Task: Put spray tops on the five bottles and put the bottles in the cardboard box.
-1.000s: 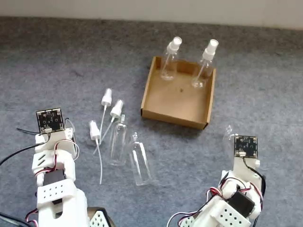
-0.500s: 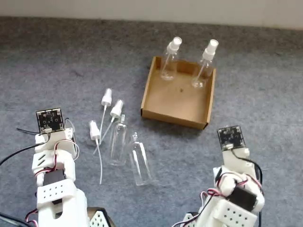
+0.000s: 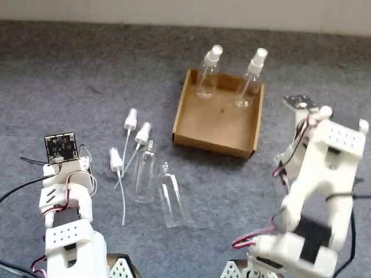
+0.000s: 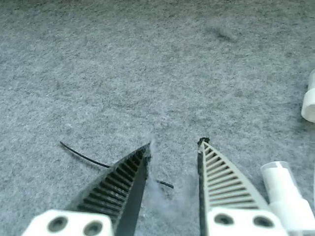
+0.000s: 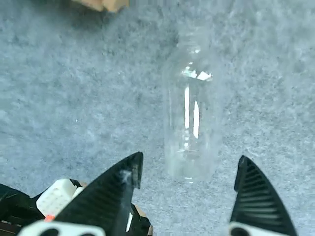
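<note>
bottle (image 5: 191,125), clear with no top, lies flat on the grey carpet (image 3: 87,87) right in front of the right gripper (image 5: 191,157). fingers (image 5: 123,177) are spread wide, one each side of the bottle's base end, touching neither; can't tell how high they sit above it. long axis runs straight away from the gripper, base nearest the fingers, neck at the far end pointing past a corner of the box (image 3: 215,146). nothing lies between fingers and bottle. in the high view the right arm (image 3: 319,174) stands raised just beside the box's right side. two capped bottles (image 3: 207,72) stand upright along the box's far wall. left of the box, three loose spray tops (image 3: 142,134) lie together with tubes trailing toward the arms, and two bare bottles (image 3: 145,171) lie beside them, necks pointing away from the arms. left gripper (image 4: 174,144) has its fingers apart, gripping nothing, low over the carpet, with a thin black wire (image 4: 83,155) lying at its tips and a spray top just beside one finger.
</note>
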